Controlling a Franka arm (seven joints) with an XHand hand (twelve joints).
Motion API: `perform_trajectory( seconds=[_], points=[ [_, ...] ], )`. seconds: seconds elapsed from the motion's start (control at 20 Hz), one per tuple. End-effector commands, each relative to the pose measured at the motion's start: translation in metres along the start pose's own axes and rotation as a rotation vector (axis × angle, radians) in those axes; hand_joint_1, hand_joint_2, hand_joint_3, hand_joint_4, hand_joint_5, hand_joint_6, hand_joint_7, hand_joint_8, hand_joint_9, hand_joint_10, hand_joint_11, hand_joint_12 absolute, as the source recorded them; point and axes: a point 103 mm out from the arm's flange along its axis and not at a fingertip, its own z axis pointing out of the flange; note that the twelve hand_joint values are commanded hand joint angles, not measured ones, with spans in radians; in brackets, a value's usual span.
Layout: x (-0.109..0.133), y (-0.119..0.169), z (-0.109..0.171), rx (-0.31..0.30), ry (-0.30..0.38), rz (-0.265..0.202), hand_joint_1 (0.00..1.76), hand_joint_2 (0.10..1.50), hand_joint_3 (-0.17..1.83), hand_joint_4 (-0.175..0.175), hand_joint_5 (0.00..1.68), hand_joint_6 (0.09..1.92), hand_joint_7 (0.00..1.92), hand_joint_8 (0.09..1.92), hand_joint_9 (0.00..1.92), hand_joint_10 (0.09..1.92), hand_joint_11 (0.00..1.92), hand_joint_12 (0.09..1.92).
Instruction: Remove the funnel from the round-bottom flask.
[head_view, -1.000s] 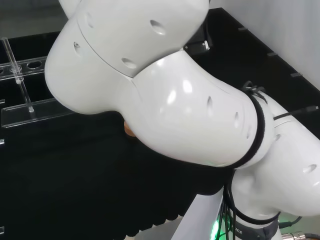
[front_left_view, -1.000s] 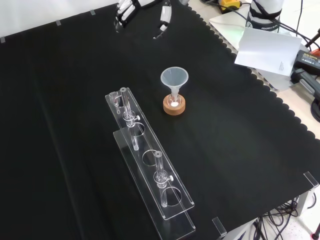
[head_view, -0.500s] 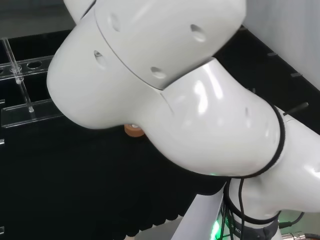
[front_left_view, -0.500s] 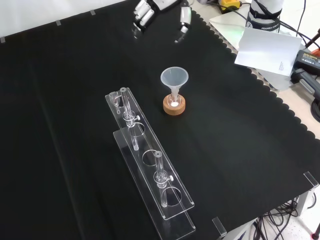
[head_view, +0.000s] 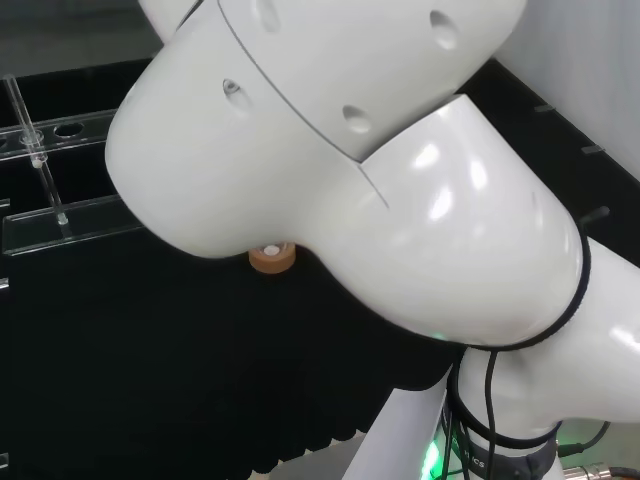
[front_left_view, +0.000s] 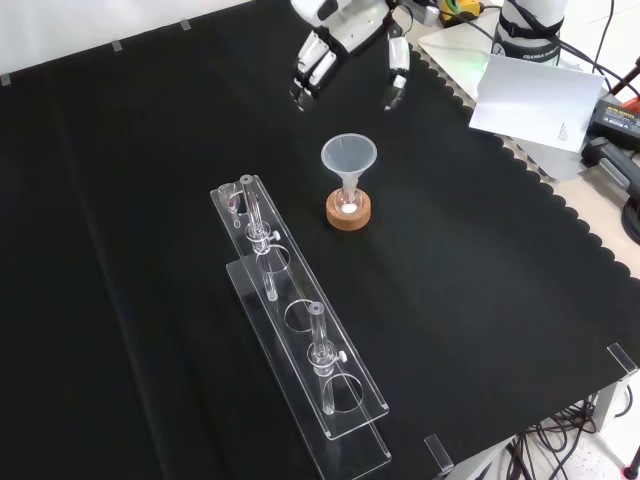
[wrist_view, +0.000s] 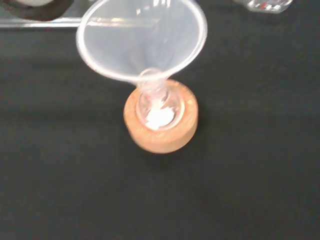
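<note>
The clear plastic cone-shaped funnel (front_left_view: 348, 158) stands upright near the middle of the black-cloth tabletop (front_left_view: 150, 140), its narrow stem dropped into the neck of the small clear glass round-bottom flask (wrist_view: 159, 107). The flask itself sits in a round cork ring stand (front_left_view: 348, 210), which keeps its rounded belly from rolling, so the funnel's wide mouth faces straight up and is free on all sides. A little white matter lies at the bottom of the flask in the wrist view. The black and white robot hand (front_left_view: 345, 35) hangs above the far part of the cloth in the front view, well apart from the funnel, with its fingers (front_left_view: 310, 70) spread and relaxed, gripping nothing; the thumb stands off from the rest, leaving a gap that looks suited to taking the funnel's rim or cone from above. To the left and nearer in the front view lies a long clear acrylic rack (front_left_view: 300, 330) with round holes, carrying thin clear glass tubes (front_left_view: 262, 250); its far end is just beside the cork ring but not touching it. In my judgement nothing blocks the way down to the funnel, though the rack's closest tubes leave less room on that side. White papers (front_left_view: 525, 95) lie off the cloth's right edge.
</note>
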Motion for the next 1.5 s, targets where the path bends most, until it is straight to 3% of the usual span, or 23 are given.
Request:
perform_trajectory(
  seconds=[0.05,0.7,1.5],
  points=[
    [0.004,0.001,0.014,0.04,-0.012,-0.025,0.61,0.66,0.4,-0.055,0.15,0.09,0.0,0.47,0.17,0.8,0.36,1.46],
    [0.011,0.021,0.039,0.036,-0.096,-0.026,0.68,0.64,0.35,-0.061,0.11,0.09,0.0,0.36,0.12,0.85,0.39,1.48],
    [0.011,0.048,0.061,0.06,-0.118,-0.021,0.72,0.64,0.35,-0.054,0.12,0.09,0.0,0.5,0.14,0.87,0.45,1.45]
  ],
)
